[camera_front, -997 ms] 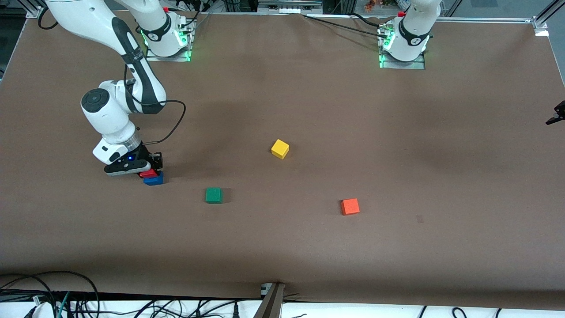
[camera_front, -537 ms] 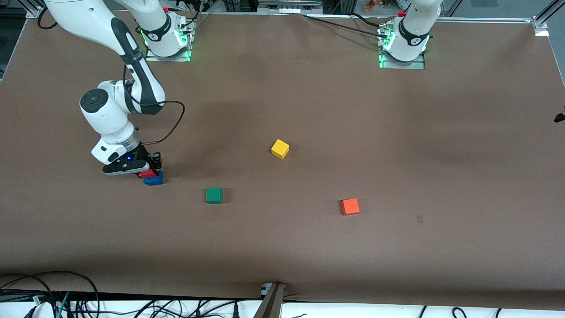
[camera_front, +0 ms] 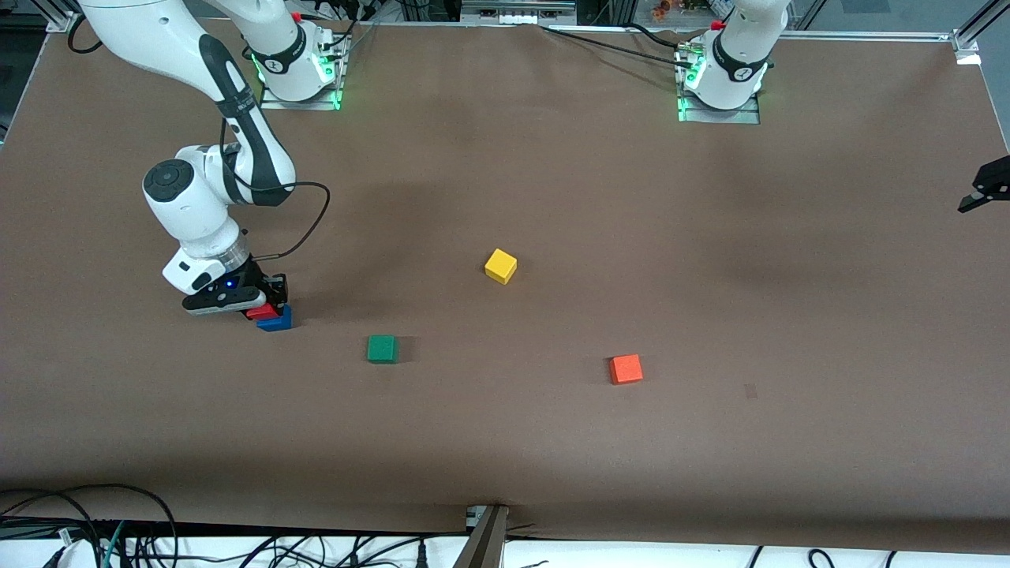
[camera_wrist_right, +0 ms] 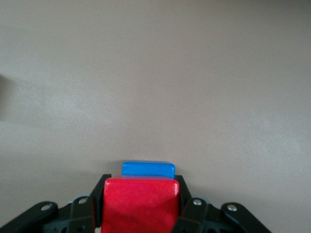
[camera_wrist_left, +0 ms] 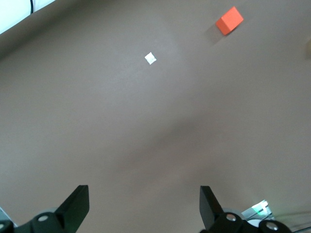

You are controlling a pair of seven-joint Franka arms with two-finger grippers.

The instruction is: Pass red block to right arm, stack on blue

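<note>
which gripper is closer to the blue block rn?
Right. The right gripper sits directly over the blue block, shut on the red block. The left gripper is moving, open, at the left arm's end of the table.

A: In the front view the right gripper [camera_front: 264, 304] covers most of the red block [camera_front: 261, 312]; only a sliver shows, with part of the blue block [camera_front: 276, 320] under it.

B: And the right wrist view?

A: The red block [camera_wrist_right: 140, 204] runs off the picture's edge, and only the top strip of the blue block [camera_wrist_right: 148, 169] shows past it. Whether the two touch cannot be told.

B: The left gripper?

A: The left gripper [camera_front: 985, 189] is cut by the front view's edge, its arm out of sight. In the left wrist view only its fingertips [camera_wrist_left: 77, 204] enter the frame, and a yellowish blur [camera_wrist_left: 308, 45] sits at the border, too cut off to name.
</note>
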